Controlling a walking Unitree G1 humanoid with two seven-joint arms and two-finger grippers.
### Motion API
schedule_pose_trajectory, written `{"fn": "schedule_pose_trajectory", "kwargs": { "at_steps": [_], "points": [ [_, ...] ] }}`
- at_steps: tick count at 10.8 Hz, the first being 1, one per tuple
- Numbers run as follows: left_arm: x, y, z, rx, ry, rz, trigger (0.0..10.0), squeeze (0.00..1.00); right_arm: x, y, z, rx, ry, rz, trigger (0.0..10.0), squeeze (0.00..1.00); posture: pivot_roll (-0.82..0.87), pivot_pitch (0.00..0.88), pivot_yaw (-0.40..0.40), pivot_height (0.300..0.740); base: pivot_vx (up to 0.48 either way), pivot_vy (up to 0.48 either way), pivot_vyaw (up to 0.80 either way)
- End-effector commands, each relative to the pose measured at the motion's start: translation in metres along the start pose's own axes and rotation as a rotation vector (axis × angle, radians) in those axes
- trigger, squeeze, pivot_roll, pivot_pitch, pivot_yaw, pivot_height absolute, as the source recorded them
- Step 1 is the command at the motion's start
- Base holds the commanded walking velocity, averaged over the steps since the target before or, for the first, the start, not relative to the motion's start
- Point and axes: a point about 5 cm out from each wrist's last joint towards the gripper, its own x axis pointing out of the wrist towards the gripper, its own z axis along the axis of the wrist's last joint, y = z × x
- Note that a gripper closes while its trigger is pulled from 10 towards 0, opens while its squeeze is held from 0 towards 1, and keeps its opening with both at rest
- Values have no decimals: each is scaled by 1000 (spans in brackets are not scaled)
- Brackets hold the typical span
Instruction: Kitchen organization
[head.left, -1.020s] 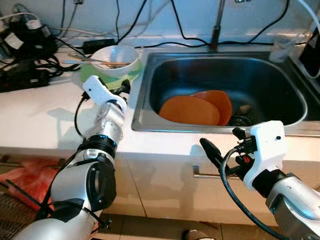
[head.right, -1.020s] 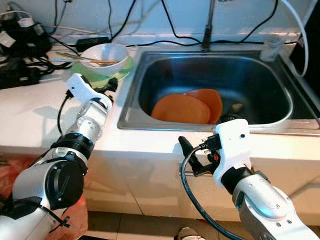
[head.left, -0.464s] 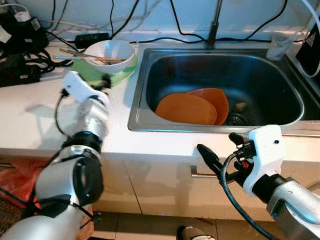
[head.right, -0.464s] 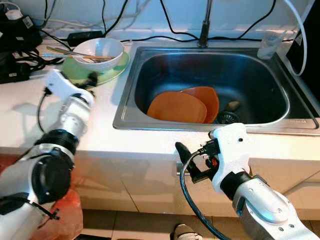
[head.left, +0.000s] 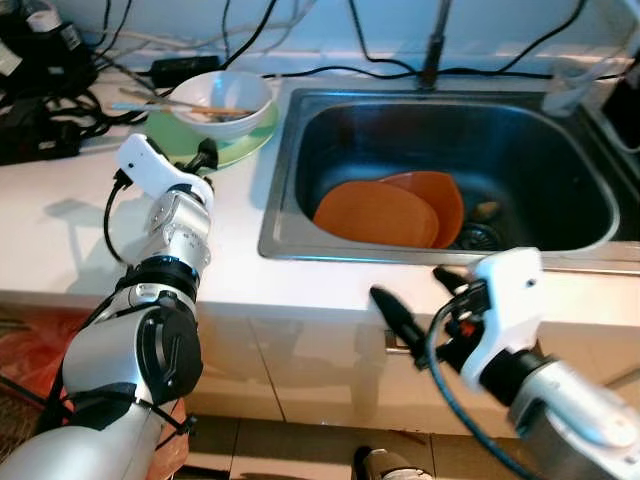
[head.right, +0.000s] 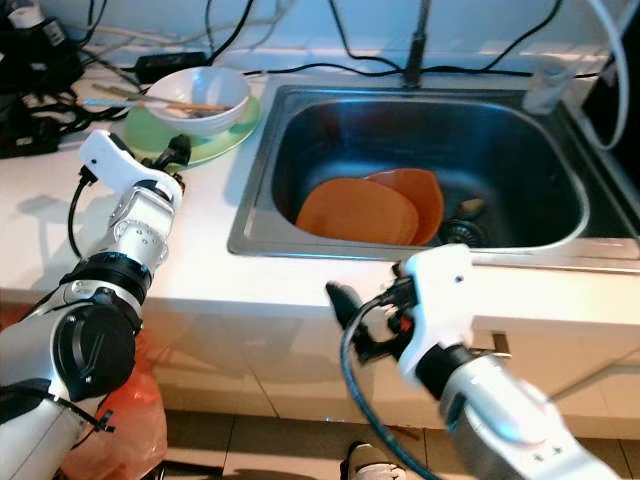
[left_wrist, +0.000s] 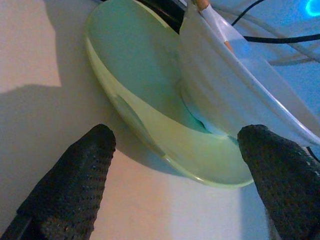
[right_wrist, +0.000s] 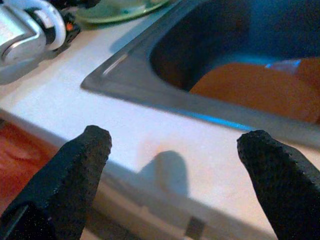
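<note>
Reaching up the left of the frame, the left arm stretches across the white table (head.left: 70, 250) with its left hand (head.left: 204, 157) at the near rim of the light green plate (head.left: 240, 148). Its fingers (left_wrist: 75, 180) are spread, one on each side of the plate's edge, not touching it. A white bowl (head.left: 222, 98) sits on that plate at upper left, with chopsticks (head.left: 165, 104) laid across its top. Black cables (head.left: 60, 90) lie heaped to the left of it. At lower right, the right arm bends in front of the cabinet, its right hand (head.left: 400, 312) pointing left just above the table edge, fingers (right_wrist: 70, 170) spread wide. Two orange plates (head.left: 385, 212) lie overlapping in the steel sink (head.left: 290, 200), mid-frame, beside the drain (head.left: 480, 236).
</note>
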Motion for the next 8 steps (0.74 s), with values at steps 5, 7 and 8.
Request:
{"fn": "schedule_pose_trajectory", "kwargs": {
  "at_steps": [5,7,8],
  "points": [
    [-5,16,-28,-159,146,52,10000,0,-5,9,-3,29,-13,6,10000,0,-468,173,23,740,0,0,0],
    [-5,14,-28,-192,148,51,0,0,-5,10,-2,29,-15,1,10000,0,-472,177,23,740,0,0,0],
    [-4,14,-26,-191,146,60,0,0,-5,9,-2,28,-16,-3,10000,0,-471,177,24,740,0,0,0]
  ]
}}
